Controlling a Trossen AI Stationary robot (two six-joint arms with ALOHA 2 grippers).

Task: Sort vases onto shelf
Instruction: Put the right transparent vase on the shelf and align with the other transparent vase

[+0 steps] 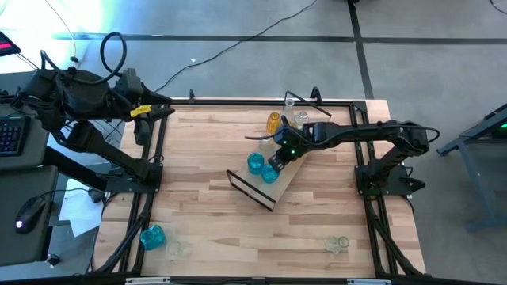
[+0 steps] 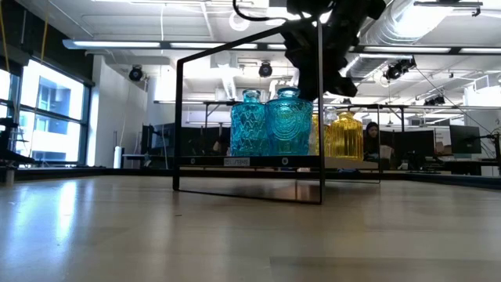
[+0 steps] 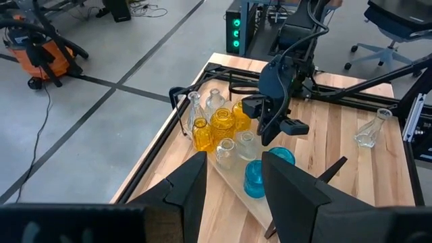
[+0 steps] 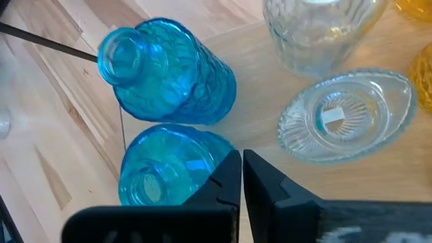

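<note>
The shelf (image 1: 279, 187) lies slantwise on the table's middle, a black wire frame (image 2: 178, 117) at its end. On it stand two teal vases (image 4: 169, 74) (image 4: 162, 179), amber vases (image 3: 223, 125) and clear vases (image 4: 324, 34) (image 4: 344, 115), all on their bases. My right gripper (image 4: 241, 169) is shut and points down, slanting, beside the teal vase at the shelf's near end (image 1: 269, 172). My left gripper (image 3: 233, 162) hangs open and raised over the table's far left corner (image 1: 150, 111), with nothing between its fingers. My right gripper's shut fingers (image 4: 229, 172) stand close against the upper side of the teal vase (image 4: 202, 169) at the shelf's near end, coming from above at a slant. Whether they touch the glass, I cannot tell. The vase stands upright on the shelf.
A teal vase (image 1: 152, 236) and a clear one (image 1: 176, 248) lie near the table's near left corner. Another clear vase (image 1: 337, 244) lies near the near right edge. Black rails (image 1: 154, 170) run along the table's sides. Bare wood lies between the shelf and the near edge.
</note>
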